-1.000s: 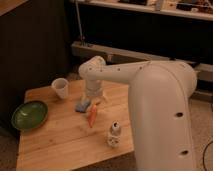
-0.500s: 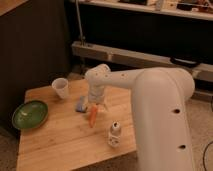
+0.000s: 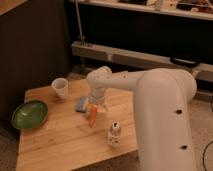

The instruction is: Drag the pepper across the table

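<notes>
1. gripper [image 3: 98, 106]: at the end of the white arm [image 3: 161, 102], pointing down over the middle of the table, a little towards its far edge. the fingers stand spread, not pressed together. the tips are low, close to the wood.
2. pepper [image 3: 93, 117]: a small, slim orange-red piece lying on the table just below the gripper. its upper end is at the fingertips and its narrow end points towards the near edge. i cannot tell whether the fingers touch it.
3. table [image 3: 65, 146]: a low table with a light top of joined wooden planks.
4. sponge [image 3: 81, 104]: a blue-grey block lying flat just left of the gripper and near the pepper's upper end.
5. cup [image 3: 60, 88]: white, upright, near the far left corner, well apart from the pepper.
6. bowl [image 3: 21, 121]: green, round, at the left edge of the table.
7. bottle [image 3: 114, 134]: small, white, upright, near the right front edge, to the right of and nearer than the pepper, and apart from it.
8. arm: a thick white shell that comes in from the right and narrows to a wrist above the gripper.
</notes>
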Available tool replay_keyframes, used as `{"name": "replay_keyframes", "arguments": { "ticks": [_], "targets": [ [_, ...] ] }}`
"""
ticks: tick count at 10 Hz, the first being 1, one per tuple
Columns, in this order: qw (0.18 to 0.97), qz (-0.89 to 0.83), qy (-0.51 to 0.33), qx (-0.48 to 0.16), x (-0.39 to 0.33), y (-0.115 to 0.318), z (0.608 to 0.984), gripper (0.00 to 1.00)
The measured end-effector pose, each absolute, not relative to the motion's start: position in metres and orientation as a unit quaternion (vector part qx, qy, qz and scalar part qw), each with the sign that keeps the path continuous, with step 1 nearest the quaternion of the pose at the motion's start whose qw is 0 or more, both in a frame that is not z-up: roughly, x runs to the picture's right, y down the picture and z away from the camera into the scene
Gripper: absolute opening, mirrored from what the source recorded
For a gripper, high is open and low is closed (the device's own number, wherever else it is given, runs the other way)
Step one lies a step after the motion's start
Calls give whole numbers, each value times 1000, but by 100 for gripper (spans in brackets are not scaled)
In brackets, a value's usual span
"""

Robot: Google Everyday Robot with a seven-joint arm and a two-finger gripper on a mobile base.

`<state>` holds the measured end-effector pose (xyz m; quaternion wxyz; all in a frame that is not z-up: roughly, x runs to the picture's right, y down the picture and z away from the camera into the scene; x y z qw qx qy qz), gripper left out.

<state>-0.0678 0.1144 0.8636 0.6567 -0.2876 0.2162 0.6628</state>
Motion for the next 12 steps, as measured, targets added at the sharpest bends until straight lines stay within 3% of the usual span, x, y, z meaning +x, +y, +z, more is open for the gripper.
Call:
{"name": "replay_keyframes", "arguments": {
  "ticks": [5, 8, 12],
  "targets": [
    [669, 651, 250, -256, -68, 125, 878, 78],
    [663, 656, 248, -262, -63, 126, 880, 56],
    [666, 651, 249, -263, -63, 128, 881, 56]
  ]
}}
